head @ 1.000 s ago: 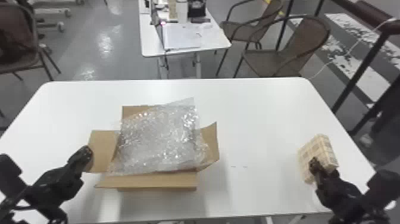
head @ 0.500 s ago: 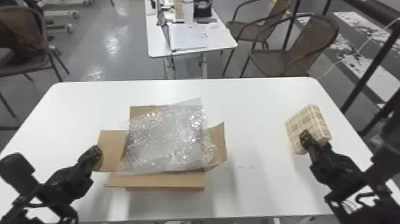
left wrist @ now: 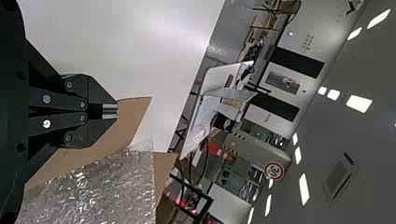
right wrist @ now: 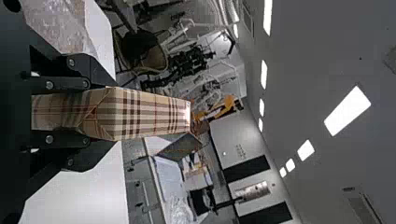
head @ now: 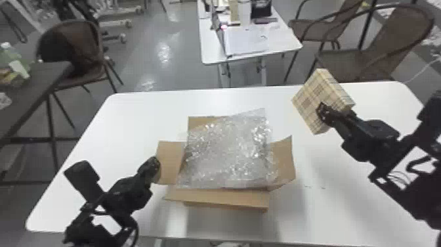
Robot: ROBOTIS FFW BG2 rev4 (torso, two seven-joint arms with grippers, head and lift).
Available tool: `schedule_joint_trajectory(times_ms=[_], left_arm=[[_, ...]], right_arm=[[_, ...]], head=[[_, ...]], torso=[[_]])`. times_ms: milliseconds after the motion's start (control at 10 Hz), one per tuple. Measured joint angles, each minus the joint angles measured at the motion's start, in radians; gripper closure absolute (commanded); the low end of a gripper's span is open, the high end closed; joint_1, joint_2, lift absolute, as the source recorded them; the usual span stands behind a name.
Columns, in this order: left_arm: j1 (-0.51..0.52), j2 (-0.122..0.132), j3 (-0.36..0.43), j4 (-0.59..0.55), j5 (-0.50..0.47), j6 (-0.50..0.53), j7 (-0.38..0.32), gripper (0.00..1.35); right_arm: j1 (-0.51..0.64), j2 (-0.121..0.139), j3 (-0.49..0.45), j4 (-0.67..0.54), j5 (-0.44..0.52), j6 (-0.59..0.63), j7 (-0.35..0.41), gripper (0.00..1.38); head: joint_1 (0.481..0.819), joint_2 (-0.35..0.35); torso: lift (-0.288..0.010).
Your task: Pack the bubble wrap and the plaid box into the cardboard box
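The plaid box (head: pixel 310 97) is in the right tool (head: pixel 323 112), off the desk, tilted, with most of its broad patterned face just beyond and to the left of the fingertips in the head view. The right wrist view has the tool's two black fingers (right wrist: pixel 74 84) parted by the thickness of the box and pressed to opposite sides of it, the rest of the box jutting out past the tips. To the left of this tool, and nearer the robot, the sheet of clear bubble wrap (head: pixel 229 151) lies slantwise over the mouth of the open cardboard box (head: pixel 226 198), one corner reaching past the far flap. That places the wrap to the right of the left tool (head: pixel 154 166), whose tips are at the outer edge of the left flap (head: pixel 171 161); the left wrist view shows its fingers brought together, though whether cardboard is pinched between them cannot be told. The right flap (head: pixel 284 161) stands out on the side toward the right tool. Beneath both tools spreads the white desk (head: pixel 137 118), bearing the cardboard box. Well beyond the tools are a smaller white table (head: pixel 283 41) with assorted items on it, and brown chairs (head: pixel 398 37) to either side.
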Motion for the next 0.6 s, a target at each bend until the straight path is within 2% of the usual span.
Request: schedule_joint_trajectory(times_ms=[200, 600], left_arm=[[-0.006, 0.0, -0.004, 0.001, -0.004, 0.005, 0.0, 1.22], [-0.015, 0.0, -0.012, 0.004, -0.012, 0.011, 0.0, 1.22]], right_arm=[[-0.11, -0.007, 0.044, 0.041, 0.001, 0.111, 0.131, 1.27], [-0.272, -0.033, 0.129, 0.15, -0.011, 0.261, 0.321, 1.27]], head=[[0.695, 0.256], [0.695, 0.315]], torso=[[-0.122], [-0.122]])
